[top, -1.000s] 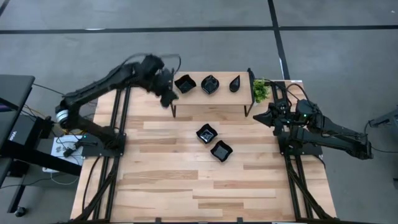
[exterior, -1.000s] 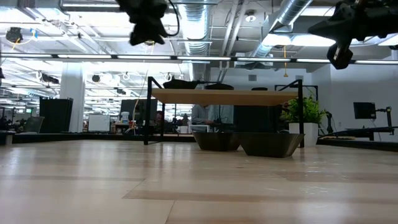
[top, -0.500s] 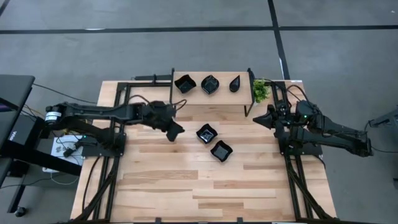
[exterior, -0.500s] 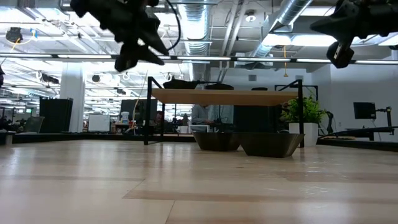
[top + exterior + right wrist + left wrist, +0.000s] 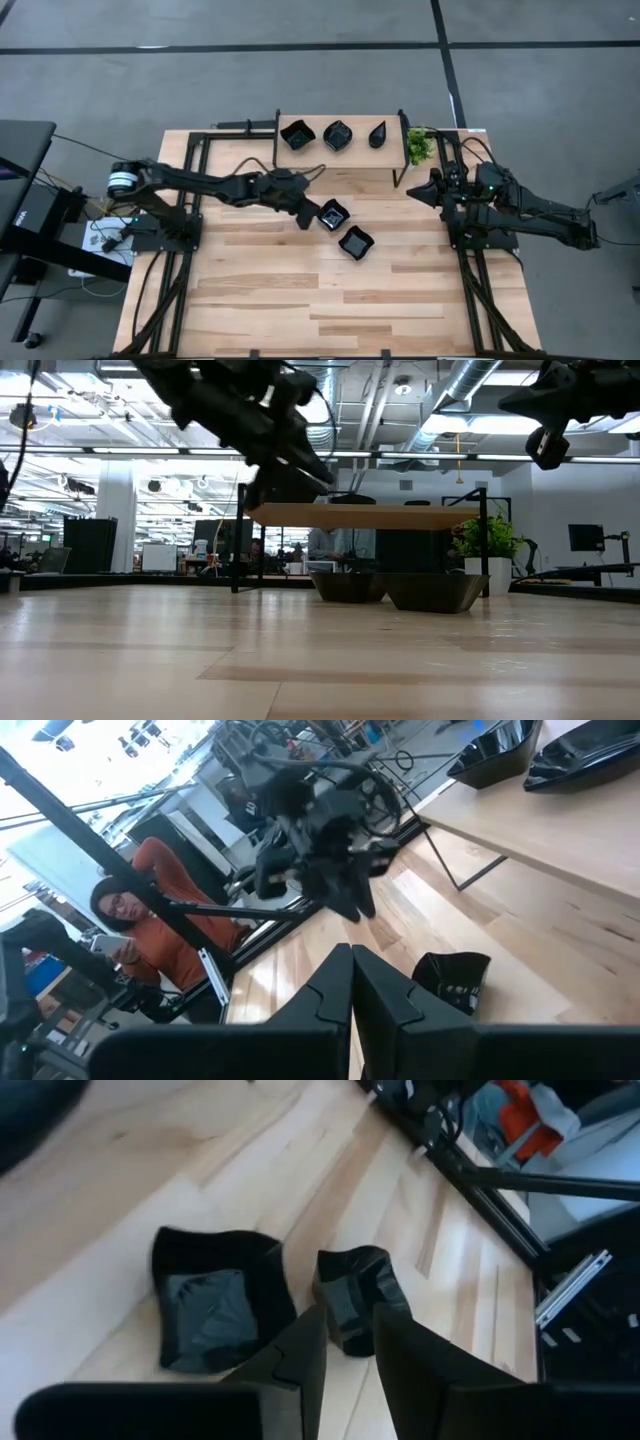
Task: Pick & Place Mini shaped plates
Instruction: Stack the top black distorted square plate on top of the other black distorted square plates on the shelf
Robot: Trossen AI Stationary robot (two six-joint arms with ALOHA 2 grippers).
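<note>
So the left gripper (image 5: 306, 214) is hanging above the table (image 5: 260, 290), just at 9 o'clock of the nearer-to-shelf wavy-edged square plate (image 5: 332, 213), with nothing in it. In the left wrist view the two fingers (image 5: 300, 1355) stand a bit apart, part-open, pointing down over the edge of that plate (image 5: 215, 1300) with the second loose plate (image 5: 358, 1295) just past it. My read: the step in hand is lining up a grab on that first dish. To do it well I'd put one finger inside the rim and one outside, come straight down, and close gently, since these glossy black dishes look slippery and light and would probably skate on the wood if nudged sideways. Also watch the second plate (image 5: 356, 241), sitting close at 4 o'clock of the first.

Right gripper (image 5: 420, 189) is clenched shut, holding nothing, parked over the table's 3 o'clock edge.

Farther back, a small raised wooden shelf (image 5: 340, 158) on black legs carries three more black plates: a square one (image 5: 297, 134), a rounder one (image 5: 338, 135), and a teardrop one (image 5: 378, 134). A little green plant (image 5: 419, 146) stands at the shelf's 3 o'clock end.

Table is pale wood planks on a black frame, over grey floor. Beyond it is an open office with exposed ducts (image 5: 470, 380), and a person in an orange top (image 5: 160, 945) is seated off to the side.
</note>
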